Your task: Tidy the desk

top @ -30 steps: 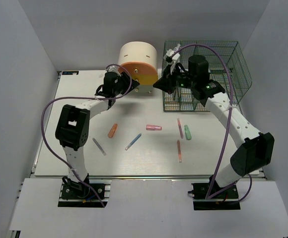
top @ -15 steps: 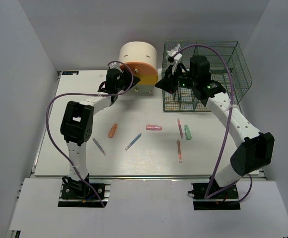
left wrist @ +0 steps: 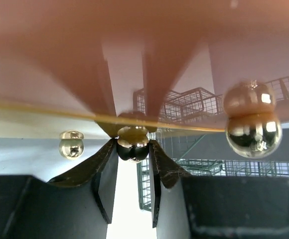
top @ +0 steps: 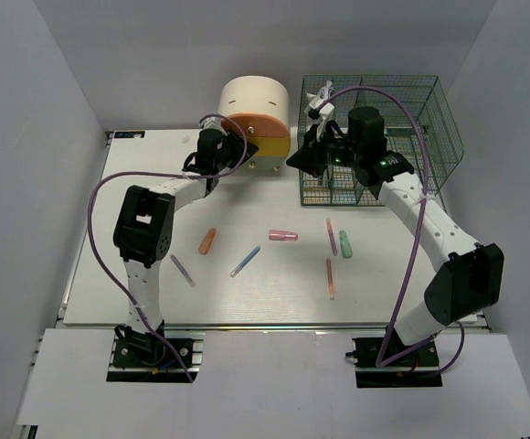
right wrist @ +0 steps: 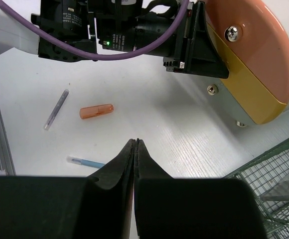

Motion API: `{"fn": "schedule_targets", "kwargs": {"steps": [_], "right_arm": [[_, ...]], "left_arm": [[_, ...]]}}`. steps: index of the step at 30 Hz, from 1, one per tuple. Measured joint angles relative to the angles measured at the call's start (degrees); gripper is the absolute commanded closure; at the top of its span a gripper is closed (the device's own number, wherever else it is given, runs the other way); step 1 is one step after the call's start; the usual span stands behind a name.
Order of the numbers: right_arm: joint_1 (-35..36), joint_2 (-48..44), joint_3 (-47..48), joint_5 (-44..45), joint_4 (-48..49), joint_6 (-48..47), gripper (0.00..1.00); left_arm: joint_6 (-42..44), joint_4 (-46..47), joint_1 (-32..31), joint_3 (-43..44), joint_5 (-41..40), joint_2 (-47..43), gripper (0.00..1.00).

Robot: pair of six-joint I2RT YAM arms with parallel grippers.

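The white desk [top: 155, 293] holds several scattered pens and markers. My left gripper [top: 232, 152] is at the front of the cream, orange and yellow drawer box [top: 257, 102]. In the left wrist view it [left wrist: 133, 147] is shut on a small gold knob [left wrist: 132, 137] below the orange drawer front [left wrist: 60, 55]. My right gripper [top: 298, 158] hovers above the desk beside the green mesh organizer [top: 402, 119]. In its own view it [right wrist: 136, 142] is shut and empty. The left gripper's body [right wrist: 194, 45] shows there against the drawer box [right wrist: 254, 59].
On the desk lie an orange capsule [top: 207, 240], a blue pen [top: 245, 261], a pink marker [top: 283, 235], a pink pen [top: 331, 235], a green marker [top: 345, 243], an orange pen [top: 330, 278] and a grey pen [top: 182, 269]. Grey walls close in the sides.
My left gripper has moved a little forward, up to the drawer box front. The right arm has barely moved. The pens lie where they were.
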Motion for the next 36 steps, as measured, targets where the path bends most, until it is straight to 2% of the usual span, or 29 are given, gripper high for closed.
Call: {"fn": "schedule_targets", "kwargs": {"steps": [9,13,16,20,21,22,25,32,36], "right_arm": [[0.0,-1.4,-3.0,-0.1,0.0,-1.1,0.9],[0.0,-1.4,-3.3,-0.2,0.0,-1.1,0.85],[0.0,-1.4,-3.3,-0.3,0.0,-1.0,0.77],[0.0,-1.4,-3.3,-1.0,0.0,-1.6,0.58],[0.0,-1.4,-3.3,-1.4,-0.1,-1.7,0.55],[0.0,-1.4,-3.3,-1.8,-0.2,-2.1,0.5],[0.0,-1.4,-3.5,-3.5,-0.6,-4.0,0.44],[0.0,-1.4,-3.7,-9.0,-4.4,-11.2,0.46],[0.0,-1.4,-3.7,-15.3,-9.7,-20.8,0.6]], "left_arm": [[-0.3,4.7,-0.8,-16.8,-0.4,-11.6,0.72],[-0.3,4.9,-1.2,-19.9,-0.3,-14.2,0.72],[-0.4,5.3,-1.1,-20.5,-0.1,-14.5,0.69],[-0.5,5.7,-1.1,-20.8,0.3,-14.5,0.43],[-0.5,5.6,-1.1,-20.8,0.5,-14.5,0.33],[-0.6,5.5,-1.1,-20.8,0.6,-14.5,0.3],[-0.6,4.9,-1.0,-20.7,1.2,-14.5,0.24],[-0.3,2.3,-0.4,-20.6,2.6,-16.2,0.23],[0.7,-1.2,-0.3,-20.6,3.5,-19.6,0.24]]}}
